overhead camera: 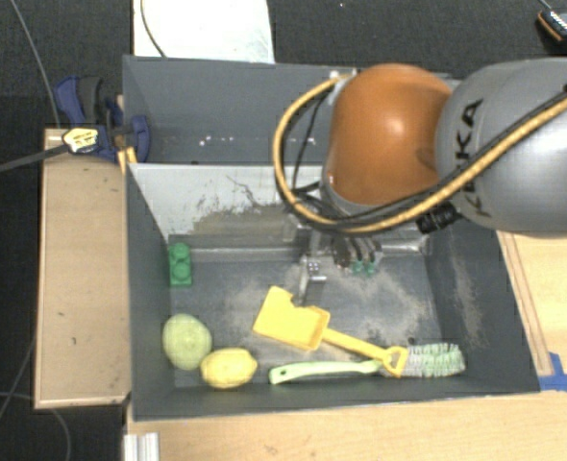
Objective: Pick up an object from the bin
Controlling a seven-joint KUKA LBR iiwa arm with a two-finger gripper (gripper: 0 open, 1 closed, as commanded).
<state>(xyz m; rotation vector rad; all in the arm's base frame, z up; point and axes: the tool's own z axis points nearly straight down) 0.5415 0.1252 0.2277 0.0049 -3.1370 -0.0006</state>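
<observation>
My gripper (328,261) hangs low over the middle of the bin, just below the orange cover on the wrist. Right in front of it lies a yellow toy scoop (288,322), its pan a little below the gripper and its handle running right toward the front wall. A small green thing (365,268) shows at the gripper's right side; I cannot make out whether it is held or lies on the floor. A pale green brush (360,365) lies along the front wall, its bristles at the right.
A yellow lemon (228,367) and a pale green round fruit (185,340) sit in the front left corner. A green block (179,264) rests by the left wall. The arm and its cables cover the bin's back right.
</observation>
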